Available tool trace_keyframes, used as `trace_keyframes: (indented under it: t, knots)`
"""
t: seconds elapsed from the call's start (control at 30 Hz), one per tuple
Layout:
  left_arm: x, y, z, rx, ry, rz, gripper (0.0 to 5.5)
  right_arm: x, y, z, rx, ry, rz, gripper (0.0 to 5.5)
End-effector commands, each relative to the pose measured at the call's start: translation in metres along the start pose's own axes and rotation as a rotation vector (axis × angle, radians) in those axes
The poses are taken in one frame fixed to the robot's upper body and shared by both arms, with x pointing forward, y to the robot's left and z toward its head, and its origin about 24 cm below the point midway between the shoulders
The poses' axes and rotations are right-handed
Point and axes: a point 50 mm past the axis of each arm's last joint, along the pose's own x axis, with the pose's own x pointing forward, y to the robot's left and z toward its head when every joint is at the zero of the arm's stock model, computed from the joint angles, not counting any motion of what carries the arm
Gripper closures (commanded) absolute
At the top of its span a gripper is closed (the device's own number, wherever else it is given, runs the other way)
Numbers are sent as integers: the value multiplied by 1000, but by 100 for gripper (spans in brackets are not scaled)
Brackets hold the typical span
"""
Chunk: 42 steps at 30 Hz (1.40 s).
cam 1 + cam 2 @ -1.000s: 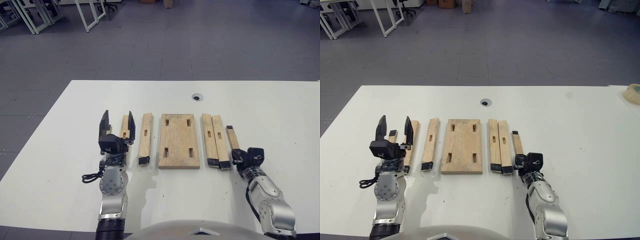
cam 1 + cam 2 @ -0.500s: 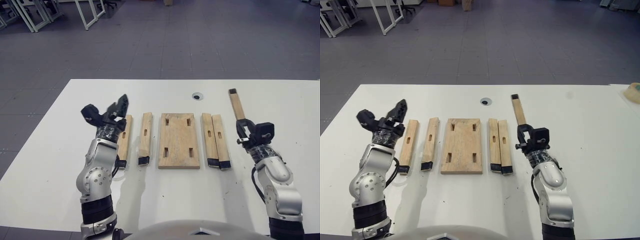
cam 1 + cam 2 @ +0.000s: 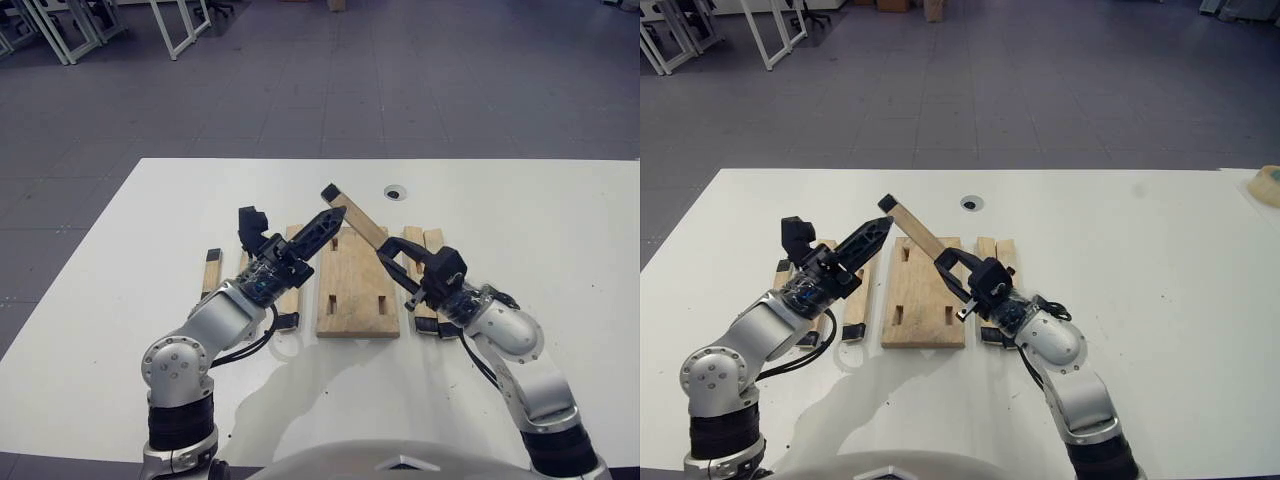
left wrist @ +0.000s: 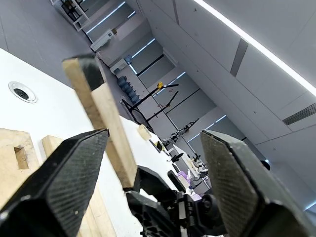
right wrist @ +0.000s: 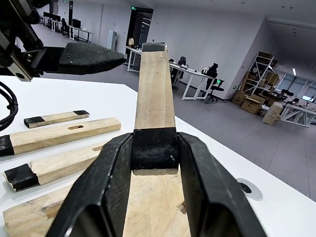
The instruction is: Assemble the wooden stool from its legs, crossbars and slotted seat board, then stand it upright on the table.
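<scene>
Pale-wood parts lie in a row on the white table (image 3: 560, 300). The slotted seat board (image 3: 357, 290) is in the middle. A left pair of legs (image 3: 861, 300) with black feet lies beside it, partly under the left arm, and a right pair of legs (image 3: 414, 240) lies side by side on its other flank. A short black-tipped crossbar (image 3: 211, 272) lies furthest to the left. The right gripper (image 3: 408, 276) pinches the black lower end of a raised crossbar (image 3: 355, 215), holding it clear of the table and tilted up toward the robot's left over the seat board. The left gripper (image 3: 290, 226) hovers above the left pair of legs with its fingers spread wide. In the left wrist view the raised crossbar's upper end stands beyond the fingertips; whether it touches either finger cannot be told. A round cable grommet (image 3: 395, 192) sits in the table beyond the board.
</scene>
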Motion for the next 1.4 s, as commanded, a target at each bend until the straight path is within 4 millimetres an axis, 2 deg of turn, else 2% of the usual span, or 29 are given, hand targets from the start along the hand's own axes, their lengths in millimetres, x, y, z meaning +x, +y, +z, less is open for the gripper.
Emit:
trace_keyframes:
  t: [0.03,0.17,0.43,0.63,0.8,0.97,1.17,1.3,1.4]
  knots:
    - [-3,1,-1,-15,19,22,206,3,5,10,-50,-38,38,418]
    - [-5,5,-4,-27,21,48,206,2,4,12,-64,-49,31,418]
    - [0,5,8,-56,-69,50,206,-1,15,8,-53,-26,130,418]
    - [-1,7,9,-55,-107,55,328,-3,14,7,-39,-21,141,418]
    - [-3,13,7,-44,-101,83,408,-2,13,8,-30,-29,144,418]
    - [-8,29,2,-22,-71,178,493,-2,12,10,-15,-46,141,418]
    - [-10,36,8,-31,-116,202,498,-1,11,9,-6,-49,145,418]
    - [-12,39,21,25,-153,218,510,-4,5,-3,-27,38,109,305]
    - [-19,44,44,73,-252,266,510,-10,5,-18,-28,127,106,278]
